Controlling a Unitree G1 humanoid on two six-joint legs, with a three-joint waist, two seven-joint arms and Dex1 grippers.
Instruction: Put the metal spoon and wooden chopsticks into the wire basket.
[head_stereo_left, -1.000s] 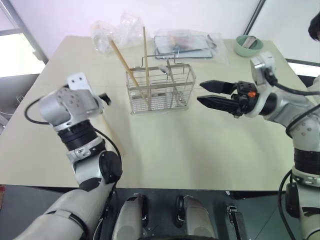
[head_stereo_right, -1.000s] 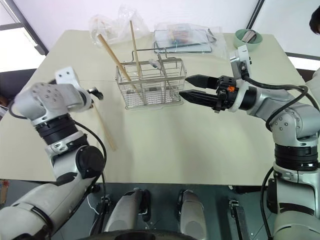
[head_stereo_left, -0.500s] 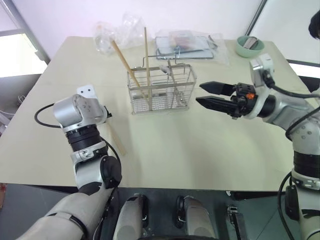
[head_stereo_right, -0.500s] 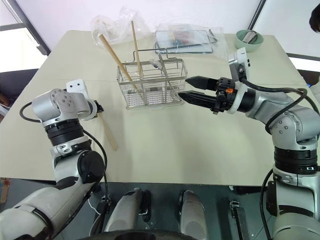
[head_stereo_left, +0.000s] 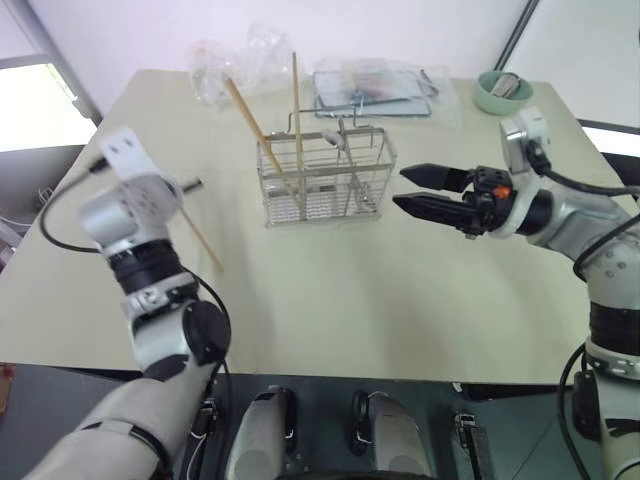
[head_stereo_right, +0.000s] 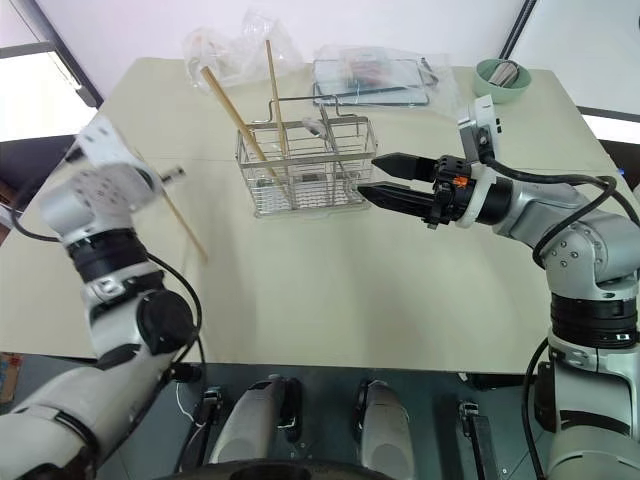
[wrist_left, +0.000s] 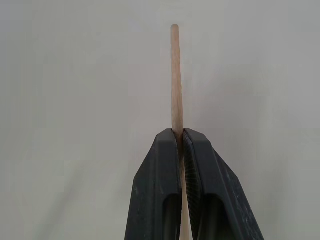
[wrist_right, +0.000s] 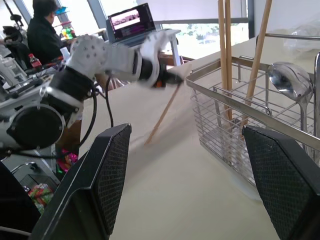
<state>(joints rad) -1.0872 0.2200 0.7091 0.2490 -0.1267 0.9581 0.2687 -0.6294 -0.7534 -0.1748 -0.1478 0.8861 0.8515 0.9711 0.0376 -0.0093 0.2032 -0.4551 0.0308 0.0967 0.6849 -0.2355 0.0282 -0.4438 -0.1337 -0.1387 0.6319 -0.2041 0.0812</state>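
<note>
Shut tight on one wooden chopstick (wrist_left: 175, 80), the left gripper (wrist_left: 180, 142) has it pinched between its two black fingers (wrist_left: 160, 165). Across the table, the right gripper (head_stereo_left: 412, 190) has its jaws wide open and holds nothing.

From the head view, the held stick slants from the gripper down toward five o'clock, and its low tip (head_stereo_left: 218, 268) is close to the table (head_stereo_left: 400, 300); I cannot tell if it touches. So the long way of the stick runs down and a bit toward the middle of the table.

The wire basket (head_stereo_left: 325, 180) stands in the middle of the table, toward the far side. It lies at about three o'clock from the left gripper, well apart. Three more wooden chopsticks (head_stereo_left: 296, 110) stand in its left part, one upright and two close together leaning toward eleven o'clock. The metal spoon (wrist_right: 287, 82) stands in the basket too, bowl up.

The open right gripper is just beside the basket's right end, at three o'clock from it. But the left arm has the stick, so the left arm must carry it.

I think the next move needs the stick lifted higher than the basket's top edge, carried across toward three o'clock, and stood up straighter so the low tip can go down into a gap next to the other sticks
</note>
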